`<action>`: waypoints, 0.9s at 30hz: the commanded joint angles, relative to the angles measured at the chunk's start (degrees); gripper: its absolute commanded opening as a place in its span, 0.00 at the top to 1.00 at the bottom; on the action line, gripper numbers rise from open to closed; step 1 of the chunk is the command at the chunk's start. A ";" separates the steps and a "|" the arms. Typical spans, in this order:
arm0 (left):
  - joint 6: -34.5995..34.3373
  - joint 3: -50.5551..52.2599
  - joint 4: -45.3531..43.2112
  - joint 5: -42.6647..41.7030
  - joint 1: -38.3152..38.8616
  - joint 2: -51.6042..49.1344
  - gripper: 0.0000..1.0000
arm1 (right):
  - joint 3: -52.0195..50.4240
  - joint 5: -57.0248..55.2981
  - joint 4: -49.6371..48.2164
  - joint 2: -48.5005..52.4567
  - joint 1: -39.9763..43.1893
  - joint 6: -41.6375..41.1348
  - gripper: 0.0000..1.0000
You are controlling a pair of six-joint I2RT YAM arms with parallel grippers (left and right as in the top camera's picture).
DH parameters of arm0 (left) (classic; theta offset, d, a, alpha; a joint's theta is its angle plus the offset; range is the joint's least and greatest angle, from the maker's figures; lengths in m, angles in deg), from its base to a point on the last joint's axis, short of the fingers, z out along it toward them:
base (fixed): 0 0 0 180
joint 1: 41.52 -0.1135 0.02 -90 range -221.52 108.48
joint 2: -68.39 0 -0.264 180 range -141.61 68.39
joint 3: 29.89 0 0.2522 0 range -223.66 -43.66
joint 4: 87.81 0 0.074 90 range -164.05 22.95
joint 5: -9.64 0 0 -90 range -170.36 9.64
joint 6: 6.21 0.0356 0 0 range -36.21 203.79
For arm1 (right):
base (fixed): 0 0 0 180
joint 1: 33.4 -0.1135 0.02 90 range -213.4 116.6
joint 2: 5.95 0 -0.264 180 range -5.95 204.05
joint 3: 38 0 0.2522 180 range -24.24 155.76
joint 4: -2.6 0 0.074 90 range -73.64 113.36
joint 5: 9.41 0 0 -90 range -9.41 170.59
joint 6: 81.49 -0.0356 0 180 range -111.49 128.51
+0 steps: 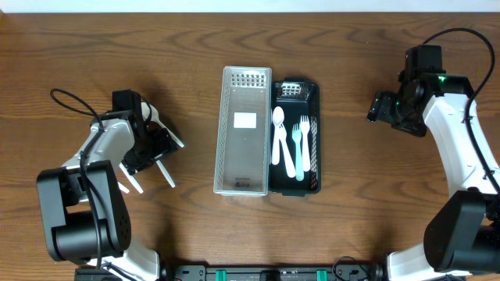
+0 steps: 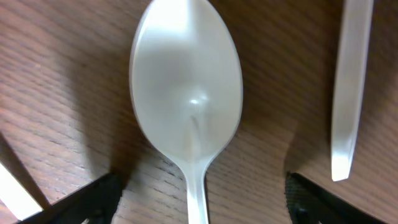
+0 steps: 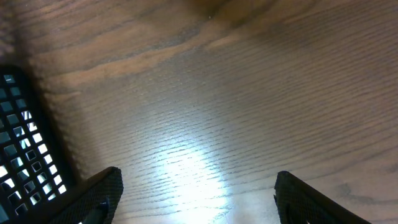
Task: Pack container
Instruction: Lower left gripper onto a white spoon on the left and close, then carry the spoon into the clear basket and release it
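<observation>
While our left gripper (image 2: 199, 194) straddles spoon (image 2: 186, 106), fingers apart, black tray (image 1: 318, 140) holds four utensils (image 1: 293, 144); loose cutlery (image 1: 166, 173) on table (image 1: 351, 234) unpacked; right gripper (image 3: 196, 193) spread, empty.

Nothing readable here, honestly. The bin (image 1: 242, 160) has a white sticker (image 1: 245, 120) on its floor, but from overhead it's blank or too small to make out.

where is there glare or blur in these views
Right wrist: a bright glare patch washes out the table grain at lower centre; left wrist: the spoon is close and slightly soft, with a small highlight; overhead: even light, sharp.
</observation>
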 commanded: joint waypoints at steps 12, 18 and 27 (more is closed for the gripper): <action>0.42 1.27 0.09 -0.55 -0.22 -3.23 0.65 | 0.02 0.02 0.09 -0.09 0.39 0.66 0.19; 0.26 1.27 0.31 0.48 -0.22 -3.23 0.76 | 0.02 0.04 0.09 -0.09 0.39 0.66 0.19; 0.28 0.57 1.29 0.52 -0.22 -2.62 0.91 | 0.02 0.02 0.07 -0.09 0.39 0.66 0.19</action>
